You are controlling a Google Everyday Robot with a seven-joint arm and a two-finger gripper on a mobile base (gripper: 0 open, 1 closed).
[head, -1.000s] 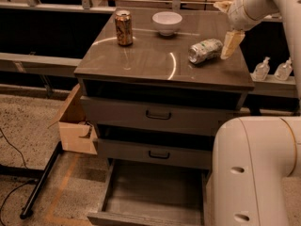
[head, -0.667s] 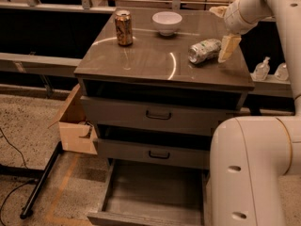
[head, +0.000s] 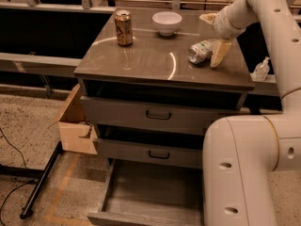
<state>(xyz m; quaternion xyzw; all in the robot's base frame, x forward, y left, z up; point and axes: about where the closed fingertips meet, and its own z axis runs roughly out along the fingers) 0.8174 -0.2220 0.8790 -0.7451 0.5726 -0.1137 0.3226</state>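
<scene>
On the right side of the brown cabinet top, a crushed silver drink can lies on its side. My gripper hangs over that right side, at the end of the white arm that comes in from the upper right. It is open. One tan finger hangs above the table just right of the silver can, and the other finger stands farther back. Nothing is held. A brown drink can stands upright at the back left, and a white bowl sits at the back centre.
The cabinet's bottom drawer is pulled out; the top drawer and middle drawer are closed. A cardboard box sits on the floor at the left, by a black stand leg. My white base fills the lower right. A spray bottle is behind.
My gripper has moved left and down, bringing its near finger close to the lying can. Both cans and the bowl have stayed put.
</scene>
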